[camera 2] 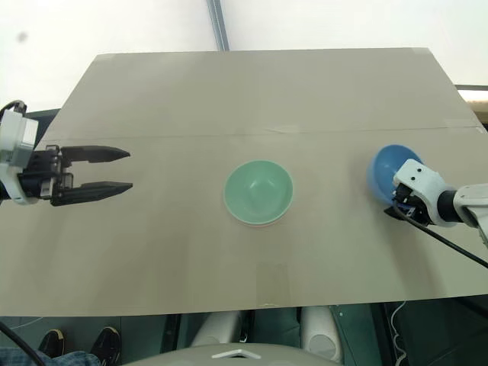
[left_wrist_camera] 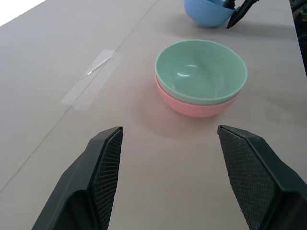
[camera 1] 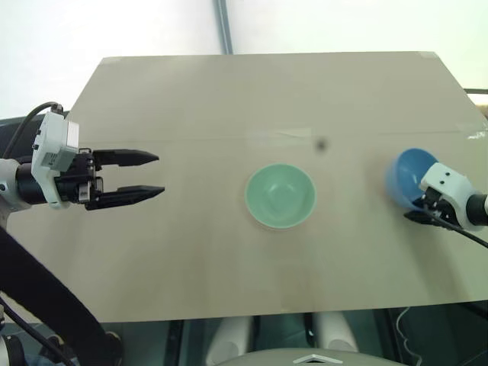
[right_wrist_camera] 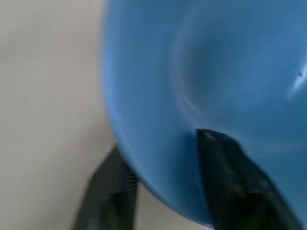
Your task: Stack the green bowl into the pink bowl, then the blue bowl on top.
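The blue bowl (camera 1: 406, 177), judged light, stiff and slippery, is pinched at its rim by the right hand (right_wrist_camera: 163, 158); the left hand (camera 1: 149, 174) is held open.

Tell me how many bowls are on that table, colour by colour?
green bowl: 1, nested inside the pink one
pink bowl: 1, under the green one
blue bowl: 1, off to the side, with the right gripper straddling its rim
Total: 3 bowls
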`<state>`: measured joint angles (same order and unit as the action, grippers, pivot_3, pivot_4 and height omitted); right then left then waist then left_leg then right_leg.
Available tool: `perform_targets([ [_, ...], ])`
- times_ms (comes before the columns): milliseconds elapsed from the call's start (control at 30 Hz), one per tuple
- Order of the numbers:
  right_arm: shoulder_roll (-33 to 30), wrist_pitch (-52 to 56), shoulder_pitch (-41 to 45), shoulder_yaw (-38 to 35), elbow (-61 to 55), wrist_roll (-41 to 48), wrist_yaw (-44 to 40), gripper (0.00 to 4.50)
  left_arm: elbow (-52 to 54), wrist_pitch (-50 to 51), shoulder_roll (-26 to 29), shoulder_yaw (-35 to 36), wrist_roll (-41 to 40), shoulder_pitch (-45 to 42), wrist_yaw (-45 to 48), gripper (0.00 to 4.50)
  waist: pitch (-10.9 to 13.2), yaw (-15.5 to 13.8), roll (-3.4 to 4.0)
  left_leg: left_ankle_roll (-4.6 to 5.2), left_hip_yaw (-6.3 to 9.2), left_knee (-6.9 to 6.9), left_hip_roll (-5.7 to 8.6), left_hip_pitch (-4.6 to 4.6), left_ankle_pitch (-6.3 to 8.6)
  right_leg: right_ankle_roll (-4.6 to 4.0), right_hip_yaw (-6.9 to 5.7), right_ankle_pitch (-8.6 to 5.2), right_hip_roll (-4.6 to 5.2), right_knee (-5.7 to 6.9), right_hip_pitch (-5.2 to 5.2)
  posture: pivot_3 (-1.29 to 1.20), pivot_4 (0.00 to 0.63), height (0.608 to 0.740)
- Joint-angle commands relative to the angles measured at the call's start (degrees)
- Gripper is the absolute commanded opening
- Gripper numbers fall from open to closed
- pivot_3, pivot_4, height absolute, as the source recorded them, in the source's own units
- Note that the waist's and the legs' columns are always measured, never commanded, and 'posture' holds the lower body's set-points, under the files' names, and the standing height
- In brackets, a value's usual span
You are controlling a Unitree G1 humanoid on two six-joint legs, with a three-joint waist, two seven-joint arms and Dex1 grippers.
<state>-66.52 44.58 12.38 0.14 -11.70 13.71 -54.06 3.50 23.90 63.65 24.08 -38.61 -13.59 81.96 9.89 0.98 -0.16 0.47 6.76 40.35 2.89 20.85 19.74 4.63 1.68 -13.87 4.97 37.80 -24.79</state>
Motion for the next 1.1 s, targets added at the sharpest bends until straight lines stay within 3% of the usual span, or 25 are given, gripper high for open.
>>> perform_targets([
  [33,-1.0,-0.6,-0.3,-0.7,-2.1,-1.5,0.5,0.29,-1.0,-0.6,0.1,-0.3,-0.5,-2.1,0.8,3.35,0.0,0.0,-0.02,0.00,-0.01,0.00,0.00,-0.02,0.00,0.00,0.00,0.00,0.00,0.00,0.01,0.00,0.150,0.740],
  [67,-0.8,-0.8,-0.4,-0.9,-2.5,-1.7,0.6,0.02,-1.4,-0.7,0.0,-0.7,-0.3,-2.6,1.0,3.35,-0.1,0.0,-0.04,0.00,0.00,0.00,0.00,-0.02,0.00,0.00,0.00,0.00,0.00,0.00,0.02,0.00,0.150,0.740],
  [400,-0.1,-10.9,2.0,-0.6,-10.0,-1.4,-4.0,0.02,-4.0,-2.2,-0.6,-2.7,0.9,-4.6,2.6,3.35,0.0,0.3,0.04,0.00,-0.03,-0.03,-0.01,-0.01,0.00,0.00,0.02,0.00,-0.04,0.00,-0.03,0.00,0.150,0.740],
  [800,6.8,-16.4,23.7,14.6,-23.5,-4.6,-11.9,0.02,-5.5,-2.7,-1.2,-5.6,1.8,-7.2,3.9,3.35,0.0,1.2,0.04,0.00,-0.01,-0.03,-0.01,0.10,0.00,0.00,0.01,0.00,-0.02,-0.02,-0.12,0.00,0.150,0.740],
  [1100,9.7,-25.8,27.5,23.8,-25.1,-12.5,-17.5,0.02,-5.8,-2.7,-1.9,-6.6,2.4,-7.9,4.4,3.35,0.0,1.5,-0.01,-0.02,-0.01,0.13,0.04,0.84,-0.01,0.00,-0.12,0.01,0.05,0.14,-0.87,0.00,0.150,0.740],
])
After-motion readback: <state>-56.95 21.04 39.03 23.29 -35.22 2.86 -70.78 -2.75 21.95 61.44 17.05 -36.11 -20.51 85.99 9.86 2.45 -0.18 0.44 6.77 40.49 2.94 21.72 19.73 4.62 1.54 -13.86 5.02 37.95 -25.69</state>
